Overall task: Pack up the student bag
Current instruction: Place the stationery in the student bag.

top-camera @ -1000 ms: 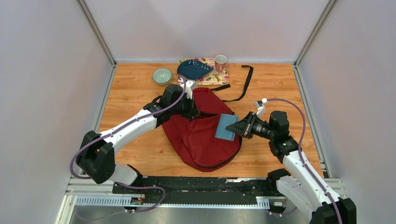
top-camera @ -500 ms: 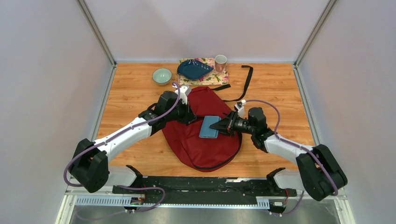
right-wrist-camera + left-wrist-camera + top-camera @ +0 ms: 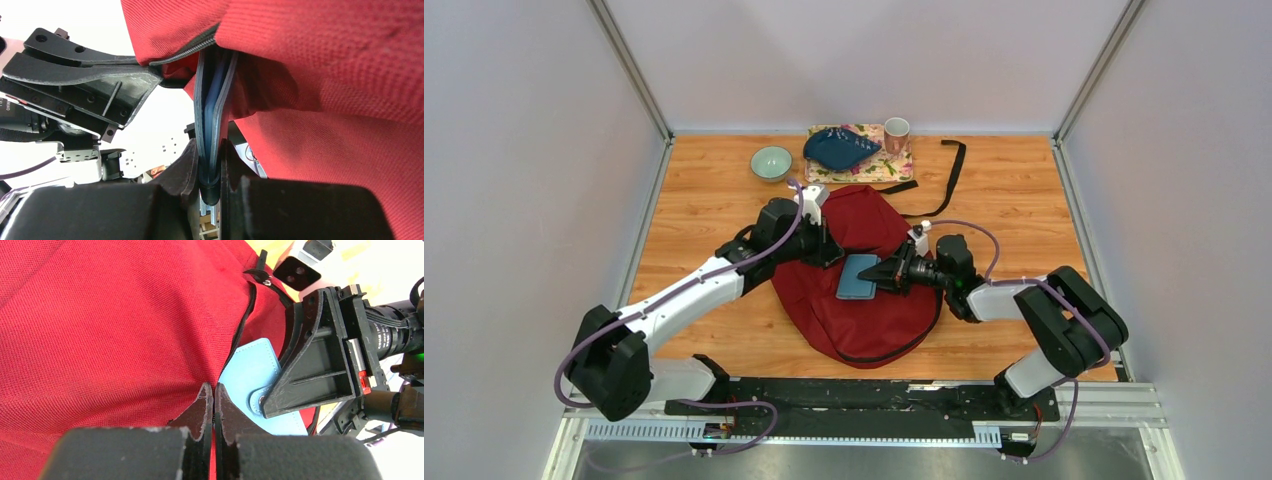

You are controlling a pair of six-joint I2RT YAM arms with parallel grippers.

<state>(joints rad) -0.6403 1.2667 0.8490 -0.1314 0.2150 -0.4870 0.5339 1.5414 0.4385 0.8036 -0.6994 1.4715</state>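
Position: the student bag (image 3: 864,315) lies flat at the middle of the table (image 3: 714,190), between both arms. Its fabric looks soft and limp (likely to sag wherever unsupported), so the firmer zipper edge seems the best hold. The left gripper (image 3: 214,390) has its jaws pressed onto that lip. The right gripper (image 3: 210,150) pinches the blue wallet (image 3: 212,90), whose tip enters the opening. One second earlier the wallet hung nearer the bag's right edge.

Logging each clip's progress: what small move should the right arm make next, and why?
Probably ease the wallet deeper before letting go: the right tool grips it with only its front edge inside the bag, whose lip the left tool pinches open.
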